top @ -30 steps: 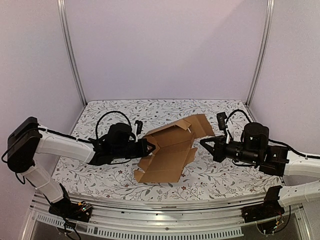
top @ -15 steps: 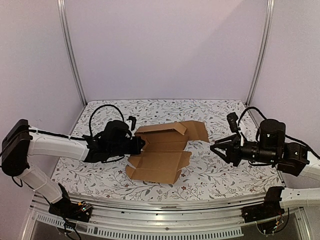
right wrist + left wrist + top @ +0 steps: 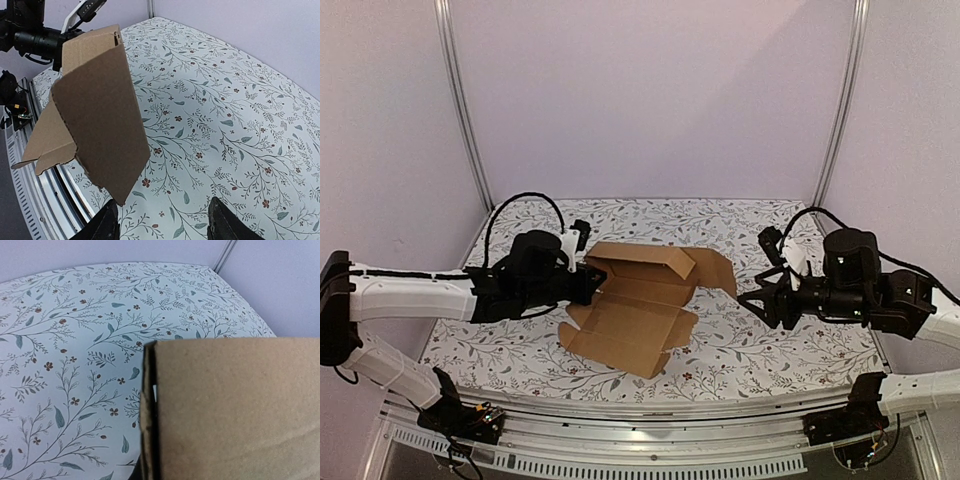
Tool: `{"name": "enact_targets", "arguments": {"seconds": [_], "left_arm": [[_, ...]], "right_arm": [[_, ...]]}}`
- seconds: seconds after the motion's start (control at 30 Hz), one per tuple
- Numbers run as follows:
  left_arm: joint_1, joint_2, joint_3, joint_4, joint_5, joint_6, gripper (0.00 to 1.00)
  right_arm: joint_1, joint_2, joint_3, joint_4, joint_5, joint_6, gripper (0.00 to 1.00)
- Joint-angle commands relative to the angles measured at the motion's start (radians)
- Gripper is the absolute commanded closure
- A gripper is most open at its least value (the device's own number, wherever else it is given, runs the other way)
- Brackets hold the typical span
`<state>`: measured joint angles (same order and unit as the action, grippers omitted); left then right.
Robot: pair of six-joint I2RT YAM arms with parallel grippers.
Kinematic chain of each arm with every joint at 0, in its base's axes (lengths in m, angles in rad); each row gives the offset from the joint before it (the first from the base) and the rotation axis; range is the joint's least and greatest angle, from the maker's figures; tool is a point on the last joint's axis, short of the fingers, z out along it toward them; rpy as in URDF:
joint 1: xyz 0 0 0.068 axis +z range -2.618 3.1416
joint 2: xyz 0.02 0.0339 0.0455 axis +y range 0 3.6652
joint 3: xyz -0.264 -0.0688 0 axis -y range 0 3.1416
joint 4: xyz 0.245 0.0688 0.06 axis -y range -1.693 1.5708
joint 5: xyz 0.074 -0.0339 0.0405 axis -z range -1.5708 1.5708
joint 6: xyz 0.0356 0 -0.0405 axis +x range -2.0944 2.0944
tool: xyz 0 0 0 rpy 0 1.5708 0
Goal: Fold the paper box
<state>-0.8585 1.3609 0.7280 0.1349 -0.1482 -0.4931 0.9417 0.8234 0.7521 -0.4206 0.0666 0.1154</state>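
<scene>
While half-upright, paper box [image 3: 635, 305] wide open.

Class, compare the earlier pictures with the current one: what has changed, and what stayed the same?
The right gripper opened and now stands apart to the right of the paper box. The left gripper dragged the box leftward. Unchanged: the left gripper stays shut on the box's left edge, and the box is only partly folded.

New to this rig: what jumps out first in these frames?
The brown paper box, half unfolded with flaps splayed, is held up above the floral table. The left gripper pinches its left edge; the right gripper hangs open just off its right flap, holding nothing.
</scene>
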Motion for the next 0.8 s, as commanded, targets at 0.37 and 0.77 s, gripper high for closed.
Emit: {"name": "enact_targets", "arguments": {"seconds": [0.37,0.77], "left_arm": [[0.015,-0.055,-0.020,-0.070,0.042,0.108,1.00],[0.015,-0.059,-0.012,-0.070,0.081,0.130,1.00]], "right_arm": [[0.003,-0.017,0.114,-0.075,-0.329,-0.089,0.47],[0.003,0.034,0.113,-0.087,-0.290,-0.105,0.59]]}}
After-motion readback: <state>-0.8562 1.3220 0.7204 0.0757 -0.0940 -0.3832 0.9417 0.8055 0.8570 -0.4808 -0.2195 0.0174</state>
